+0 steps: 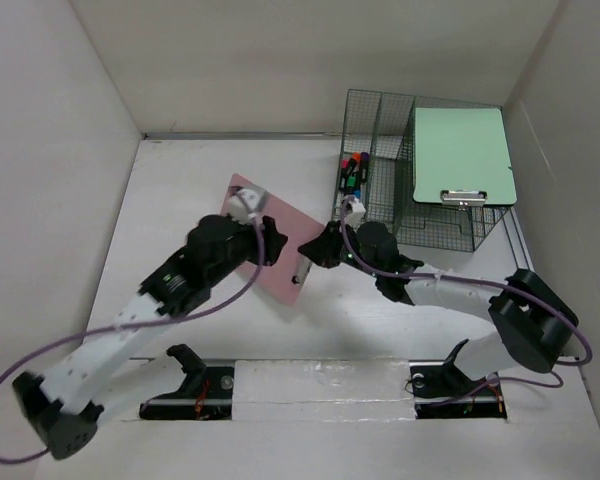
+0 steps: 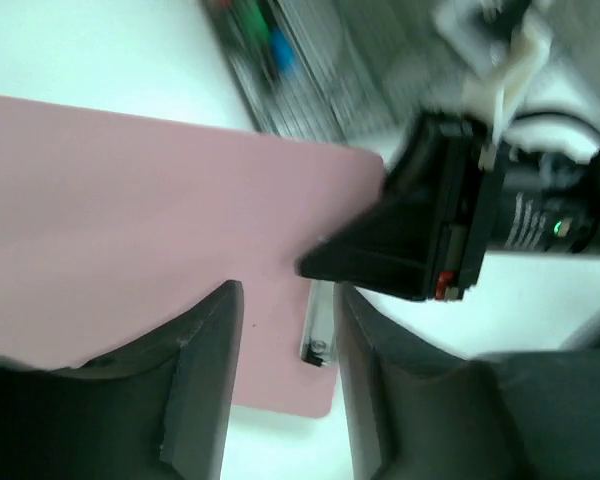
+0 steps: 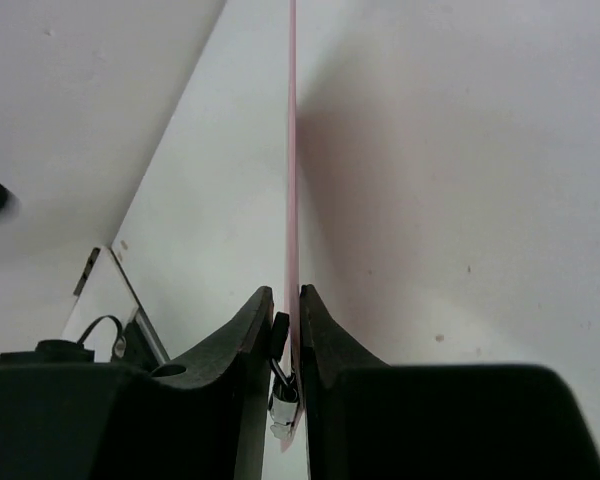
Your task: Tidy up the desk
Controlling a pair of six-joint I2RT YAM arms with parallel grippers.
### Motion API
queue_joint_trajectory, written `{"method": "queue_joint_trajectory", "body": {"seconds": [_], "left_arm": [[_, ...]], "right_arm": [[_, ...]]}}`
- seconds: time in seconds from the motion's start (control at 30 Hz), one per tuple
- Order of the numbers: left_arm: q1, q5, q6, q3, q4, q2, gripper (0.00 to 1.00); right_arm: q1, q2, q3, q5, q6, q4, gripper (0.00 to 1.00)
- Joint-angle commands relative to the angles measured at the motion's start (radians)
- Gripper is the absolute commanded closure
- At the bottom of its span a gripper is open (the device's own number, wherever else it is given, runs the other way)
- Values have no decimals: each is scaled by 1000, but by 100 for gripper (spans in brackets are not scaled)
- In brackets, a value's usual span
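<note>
The right tool (image 3: 285, 320) is pinching the clip end of the pink clipboard (image 1: 285, 222), which appears tilted up off the white table (image 1: 180, 190), just left of the green wire rack (image 1: 377, 125). The left tool (image 2: 285, 300) hovers spread over the board's face, gripping nothing. The step looks like filing the board into the rack. It wants a firm pinch, the board aligned with a free slot beside the green clipboard (image 1: 460, 150), and a slow descent so its corners clear the mesh.

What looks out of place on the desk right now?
The pink clipboard is pinched at its clip end by the right gripper and looks lifted askew off the desk. The green clipboard lies flat atop the mesh rack, not in a slot.
</note>
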Motion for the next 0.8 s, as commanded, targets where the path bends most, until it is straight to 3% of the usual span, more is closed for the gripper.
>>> {"method": "queue_joint_trajectory", "body": {"seconds": [0.0,0.07,0.1,0.13,0.27,0.43,0.6,0.77], "left_arm": [[29,-283,-77,-65,148,-309,61],[59,-398,-122,-143,217,-437,12],[81,-444,-139,-165,229,-553,1],[81,-533,-160,-215,276,-608,1],[81,-546,-153,-283,337,-757,1],[81,-498,-140,-222,256,-619,1],[81,-428,-134,-166,213,-484,1],[81,-337,-119,-179,229,-482,1]], "right_arm": [[16,-66,114,49,-94,21,100],[16,-83,176,61,-116,-19,100],[2,-91,193,64,-131,-25,100],[2,-97,208,64,-143,-28,100],[-87,-169,276,54,-172,-52,100],[-295,-362,260,17,-94,-22,100],[-593,-582,155,75,27,-74,100],[-822,-795,26,118,137,-146,100]]}}
